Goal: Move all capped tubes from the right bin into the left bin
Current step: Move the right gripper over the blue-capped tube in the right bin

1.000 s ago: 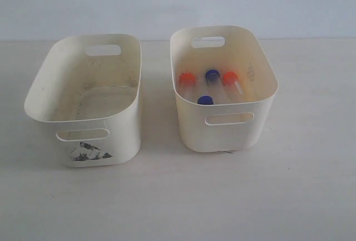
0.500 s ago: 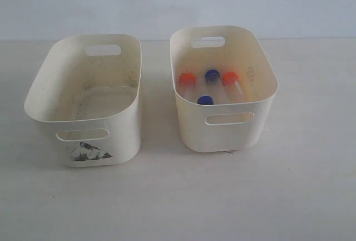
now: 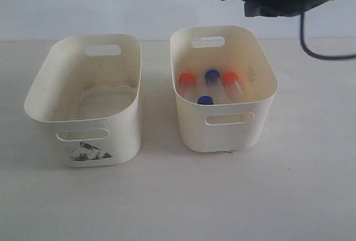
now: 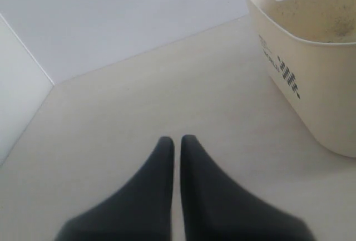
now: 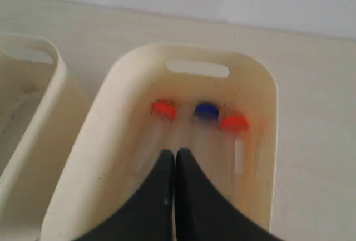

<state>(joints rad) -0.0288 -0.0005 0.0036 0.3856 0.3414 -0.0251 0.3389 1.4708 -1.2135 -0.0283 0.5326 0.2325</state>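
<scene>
four capped tubes (image 3: 212, 75) lie in the right bin (image 3: 222, 138); the left bin (image 3: 125, 129) holds none. the right gripper (image 5: 176, 152) hovers above them, tips pressed together. best to spread it before descending, then straddle one tube clear of its neighbours.

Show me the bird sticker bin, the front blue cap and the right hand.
bird sticker bin (image 3: 125, 141): exterior view, bare front wall.
front blue cap (image 3: 205, 100): exterior view, cap top.
right hand (image 5: 174, 154): right wrist view, between its fingertips.
</scene>
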